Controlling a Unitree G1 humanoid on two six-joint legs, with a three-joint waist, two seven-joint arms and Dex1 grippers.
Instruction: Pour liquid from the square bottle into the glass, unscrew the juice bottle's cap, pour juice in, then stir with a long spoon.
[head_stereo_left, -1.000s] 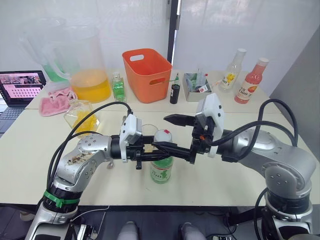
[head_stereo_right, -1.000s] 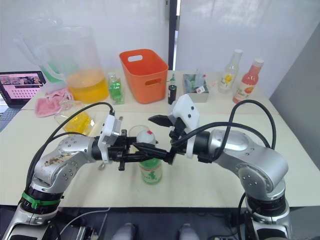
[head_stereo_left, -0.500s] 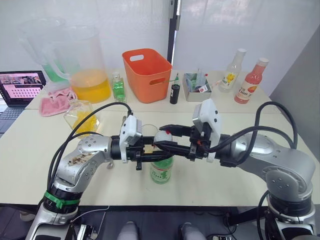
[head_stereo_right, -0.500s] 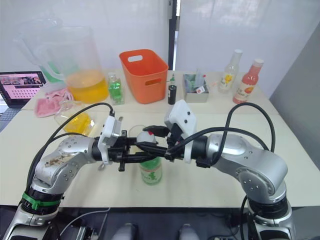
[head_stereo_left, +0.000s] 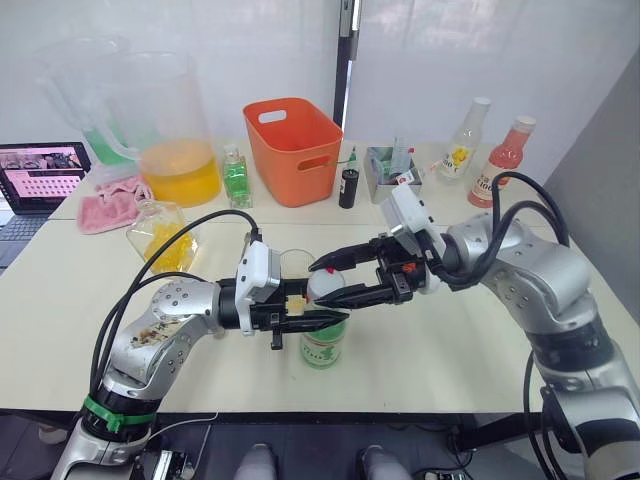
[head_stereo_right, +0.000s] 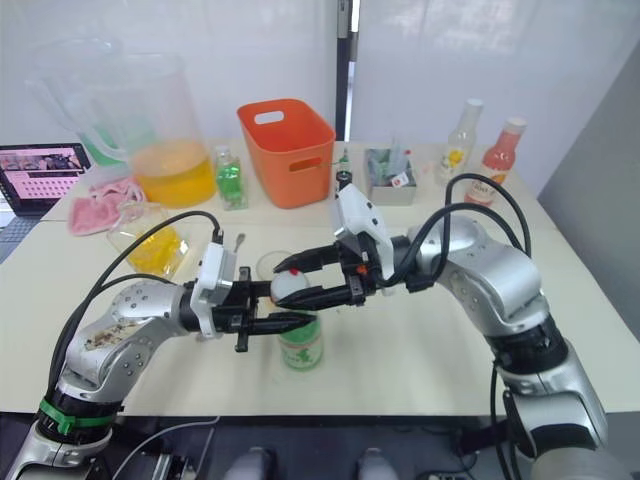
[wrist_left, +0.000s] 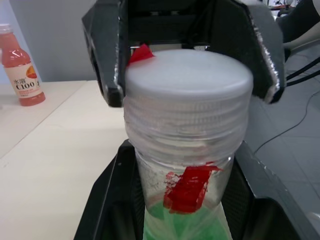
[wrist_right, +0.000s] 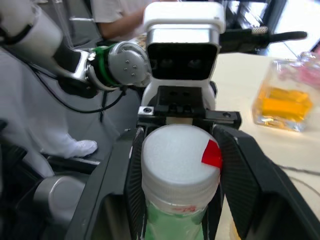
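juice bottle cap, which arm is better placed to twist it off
The right. Its gripper already has its jaws on either side of the cap, while the left gripper clamps the juice bottle just below the cap, so it looks better suited to steadying the bottle.

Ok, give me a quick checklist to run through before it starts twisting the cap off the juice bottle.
1. Juice bottle upright on the table: ok.
2. Left gripper clamped on the bottle's neck below the cap: ok.
3. Right gripper straddling the cap, fingers either side: ok.
4. Right fingers pressed tight on the cap: cannot tell.
5. Cap still seated on the threads: ok.
6. Glass clear of the arms: not ok, it stands close behind the bottle.
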